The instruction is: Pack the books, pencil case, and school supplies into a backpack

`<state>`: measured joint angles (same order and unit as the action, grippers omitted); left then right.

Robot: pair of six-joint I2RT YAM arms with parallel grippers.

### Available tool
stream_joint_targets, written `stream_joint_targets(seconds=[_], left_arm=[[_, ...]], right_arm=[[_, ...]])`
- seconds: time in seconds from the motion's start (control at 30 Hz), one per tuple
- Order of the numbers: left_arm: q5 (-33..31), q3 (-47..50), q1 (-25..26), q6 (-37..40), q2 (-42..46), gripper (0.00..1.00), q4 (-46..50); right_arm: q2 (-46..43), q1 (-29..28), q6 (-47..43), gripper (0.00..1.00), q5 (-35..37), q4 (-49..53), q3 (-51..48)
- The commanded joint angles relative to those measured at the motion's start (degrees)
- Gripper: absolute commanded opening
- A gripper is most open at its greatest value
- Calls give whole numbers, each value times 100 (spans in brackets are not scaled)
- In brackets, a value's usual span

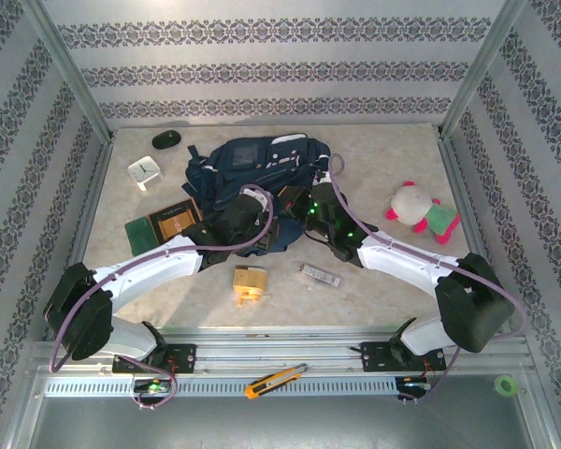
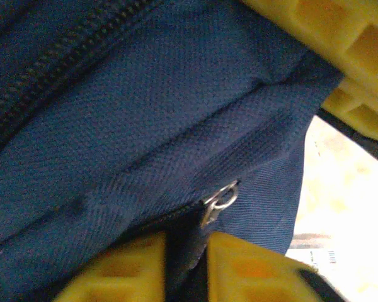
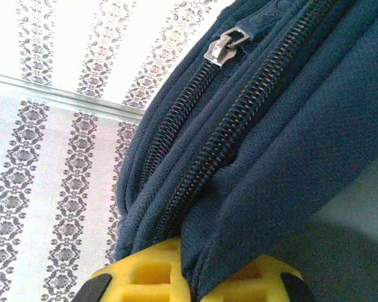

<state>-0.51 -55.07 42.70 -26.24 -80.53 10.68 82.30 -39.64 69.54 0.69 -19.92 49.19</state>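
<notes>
As it lies, the backpack (image 1: 257,161) runs lengthwise left to right.

The pale marbled surface (image 1: 383,159) is enclosed by walls (image 1: 262,56) papered in grey floral stripes and framed by metal posts (image 1: 67,70).

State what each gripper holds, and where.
Only the right one pinches the backpack: left gripper still closing by the zipper pull, right gripper on a fabric fold beside the zippers.

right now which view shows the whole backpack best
Top external: the backpack shows nearly whole. Left wrist gives a close patch of it with a zip ring; right wrist gives close zips and a slider.
</notes>
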Motion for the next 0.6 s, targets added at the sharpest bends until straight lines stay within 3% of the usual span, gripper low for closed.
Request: stream_joint_targets(seconds=[0.0, 0.07, 0.3, 0.57], left_arm=[[-195, -160, 63, -106, 29, 7, -104], [-284, -107, 64, -109, 131, 0, -27], [-472, 139, -53, -57, 544, 0, 251], [-73, 538, -389, 96, 1001, 0, 124]], right_arm=[[-192, -76, -249, 0, 67, -436, 350], [-230, -72, -310, 0, 75, -371, 346], [-466, 78, -594, 0, -2, 25, 304], [-587, 329, -715, 0, -348, 200, 188]])
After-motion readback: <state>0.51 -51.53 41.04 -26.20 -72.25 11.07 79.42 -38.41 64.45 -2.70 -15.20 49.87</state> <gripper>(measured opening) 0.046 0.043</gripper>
